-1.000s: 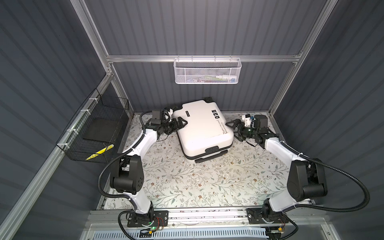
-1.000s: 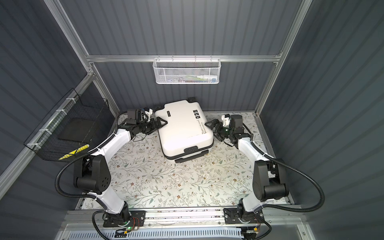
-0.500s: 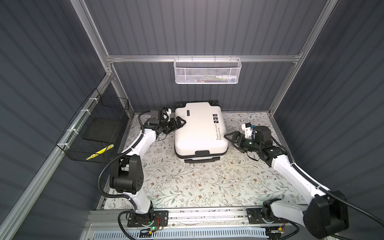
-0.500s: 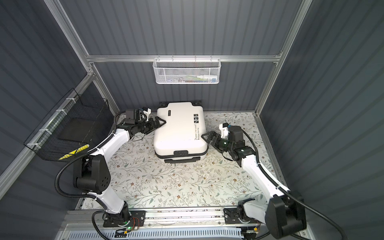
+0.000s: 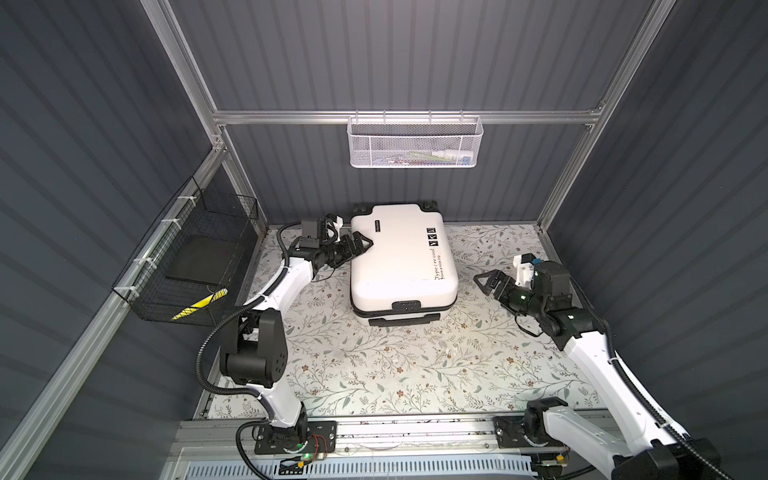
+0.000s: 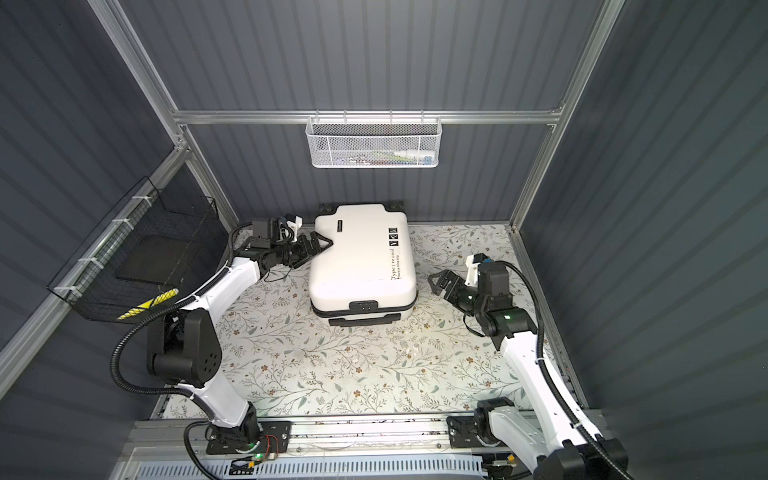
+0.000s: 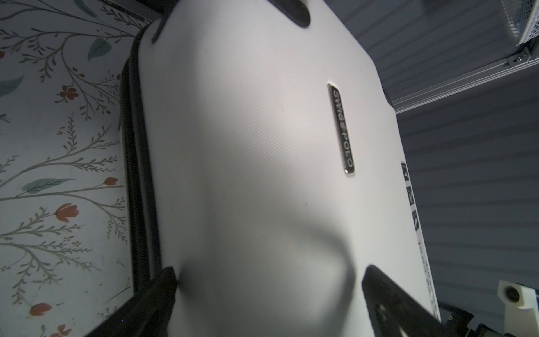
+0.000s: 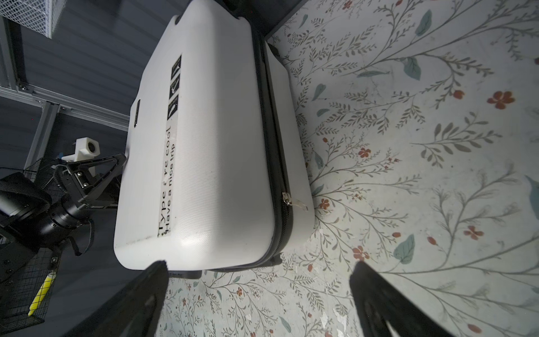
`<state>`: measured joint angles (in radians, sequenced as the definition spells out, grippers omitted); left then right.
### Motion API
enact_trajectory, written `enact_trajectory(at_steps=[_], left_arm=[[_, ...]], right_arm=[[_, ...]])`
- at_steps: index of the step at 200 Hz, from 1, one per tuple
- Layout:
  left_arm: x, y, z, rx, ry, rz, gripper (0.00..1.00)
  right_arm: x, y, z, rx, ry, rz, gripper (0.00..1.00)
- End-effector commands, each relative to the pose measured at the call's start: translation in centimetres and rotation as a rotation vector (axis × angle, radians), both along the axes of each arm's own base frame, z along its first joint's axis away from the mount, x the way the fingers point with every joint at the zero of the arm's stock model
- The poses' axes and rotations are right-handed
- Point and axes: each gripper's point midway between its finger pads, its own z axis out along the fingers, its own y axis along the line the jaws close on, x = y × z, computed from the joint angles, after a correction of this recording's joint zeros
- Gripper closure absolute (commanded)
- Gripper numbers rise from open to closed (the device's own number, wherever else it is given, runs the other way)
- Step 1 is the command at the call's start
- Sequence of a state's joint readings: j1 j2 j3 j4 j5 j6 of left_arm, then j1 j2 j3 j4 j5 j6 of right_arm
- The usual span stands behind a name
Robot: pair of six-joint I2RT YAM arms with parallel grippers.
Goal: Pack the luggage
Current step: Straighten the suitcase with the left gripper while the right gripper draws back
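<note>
Left jaws wide open, gripping nothing, straddling the left edge of the suitcase (image 5: 401, 257) near its far corner. In the left wrist view one finger (image 7: 145, 300) sits low by the black zipper band (image 7: 137, 175) and the other finger is over the white top shell. Can't tell if either touches.

Right jaws wide open, empty, above the surface (image 5: 374, 365). They point at the suitcase's right side, near it but apart.

Suitcase is closed and lying flat at rear centre of the floral surface. Wheels (image 5: 430, 205) are at the back wall, black handle (image 5: 403, 321) faces front. Zipper pull (image 8: 287, 201) is on the right seam near the front corner.

White mesh basket (image 5: 415, 141) hangs on the back rail and black wire basket (image 5: 187, 266) on the left wall. Both are well apart from the suitcase.
</note>
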<state>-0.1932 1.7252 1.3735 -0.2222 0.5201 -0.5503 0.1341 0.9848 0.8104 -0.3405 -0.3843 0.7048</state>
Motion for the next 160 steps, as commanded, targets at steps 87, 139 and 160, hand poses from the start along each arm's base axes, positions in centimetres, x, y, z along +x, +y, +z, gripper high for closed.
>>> enact_trajectory(at_steps=[87, 139, 160], left_arm=[[0.3, -7.5, 3.0, -0.054, -0.045, -0.128, 0.0], [0.0, -5.6, 5.2, 0.006, -0.092, -0.061, 0.0], [-0.9, -4.1, 6.0, 0.038, -0.104, -0.023, 0.0]], right_arm=[[-0.7, -0.9, 0.0, -0.012, -0.033, 0.029, 0.01], [0.3, -0.8, 0.1, 0.005, -0.009, 0.033, 0.01], [0.6, -0.9, 0.1, 0.004, -0.006, 0.027, 0.01]])
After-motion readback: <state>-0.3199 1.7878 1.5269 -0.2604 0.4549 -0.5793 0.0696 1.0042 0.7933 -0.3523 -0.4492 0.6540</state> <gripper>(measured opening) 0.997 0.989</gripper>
